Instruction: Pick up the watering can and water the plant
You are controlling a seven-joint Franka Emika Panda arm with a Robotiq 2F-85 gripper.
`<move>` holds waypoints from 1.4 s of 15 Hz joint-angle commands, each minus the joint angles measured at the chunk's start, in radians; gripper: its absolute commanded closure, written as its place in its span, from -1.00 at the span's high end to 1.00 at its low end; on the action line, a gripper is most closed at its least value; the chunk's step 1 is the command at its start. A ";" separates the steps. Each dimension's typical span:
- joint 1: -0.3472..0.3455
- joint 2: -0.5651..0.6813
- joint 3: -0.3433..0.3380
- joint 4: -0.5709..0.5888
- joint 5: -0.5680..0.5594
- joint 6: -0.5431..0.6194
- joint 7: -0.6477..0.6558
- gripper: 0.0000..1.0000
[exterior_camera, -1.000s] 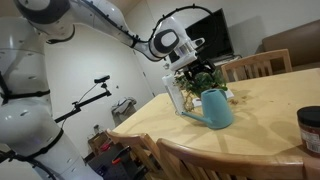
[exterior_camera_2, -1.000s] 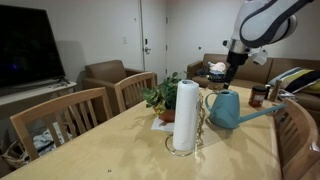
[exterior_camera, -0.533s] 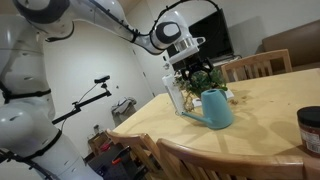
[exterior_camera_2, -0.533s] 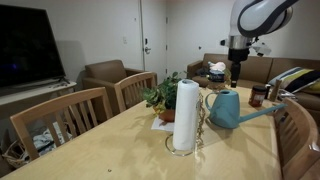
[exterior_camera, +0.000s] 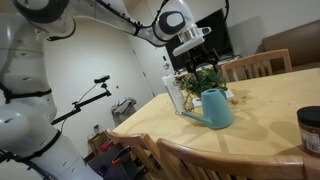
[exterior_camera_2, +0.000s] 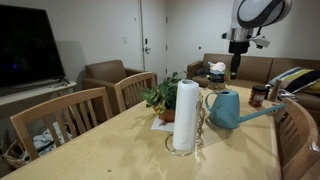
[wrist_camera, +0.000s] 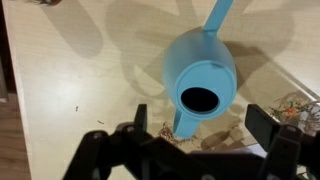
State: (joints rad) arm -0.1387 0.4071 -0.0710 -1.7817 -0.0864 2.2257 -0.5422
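Observation:
The teal-blue watering can (exterior_camera: pixel 216 108) stands upright on the wooden table, with its spout (exterior_camera_2: pixel 262 114) stretched out along the table in an exterior view. From above in the wrist view, the can (wrist_camera: pixel 205 70) shows its dark top opening and its handle pointing toward the camera. The bushy green plant (exterior_camera: pixel 205 80) in its small pot stands right beside the can (exterior_camera_2: pixel 228 108), and it also shows in an exterior view (exterior_camera_2: pixel 160 97). My gripper (exterior_camera: pixel 199 58) hangs open and empty well above the can (exterior_camera_2: pixel 236 63). In the wrist view my gripper (wrist_camera: pixel 203 125) spans the handle from above without touching it.
A white paper towel roll (exterior_camera_2: pixel 184 115) stands on a holder near the plant. A dark jar (exterior_camera: pixel 310 128) sits at the table's near edge and also shows beyond the can (exterior_camera_2: pixel 258 96). Wooden chairs (exterior_camera_2: pixel 70 115) line the table.
My gripper has risen straight up from just above the can and plant to a higher position. The can and plant have not moved.

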 commanded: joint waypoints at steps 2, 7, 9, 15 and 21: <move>0.017 0.046 -0.014 0.060 -0.114 -0.060 0.068 1.00; 0.044 0.062 -0.017 0.076 -0.255 -0.116 0.126 1.00; 0.052 0.068 -0.015 0.081 -0.299 -0.151 0.112 1.00; 0.052 0.059 -0.001 0.048 -0.364 -0.142 0.096 1.00; 0.053 0.061 -0.001 0.048 -0.369 -0.142 0.094 1.00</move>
State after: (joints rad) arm -0.0824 0.4680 -0.0765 -1.7356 -0.4539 2.0861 -0.4483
